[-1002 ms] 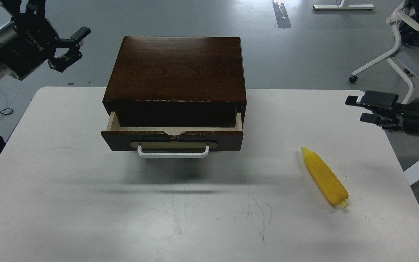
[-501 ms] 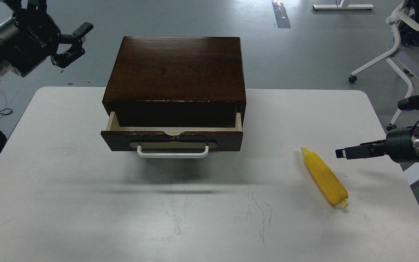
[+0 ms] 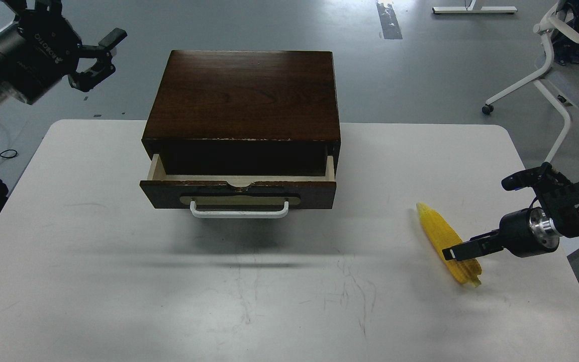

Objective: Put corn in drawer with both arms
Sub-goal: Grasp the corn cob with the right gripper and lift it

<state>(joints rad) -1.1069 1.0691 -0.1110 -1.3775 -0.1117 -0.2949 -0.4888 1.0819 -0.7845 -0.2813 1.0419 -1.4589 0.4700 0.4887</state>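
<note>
Right hand (image 3: 458,250) seemingly over corn (image 3: 448,243)

Both arms black w/ silver wrist rings; left gripper (image 3: 99,59) marked ROBOTIQ in white, blue patch nr wrist.

The white, scuffed tabletop (image 3: 118,281) carries two things: a dark brown wooden box (image 3: 244,95) standing at its far middle, its drawer (image 3: 239,188) pulled partly out over the surface, and the yellow corn (image 3: 438,231) lying slantwise near the right edge
</note>
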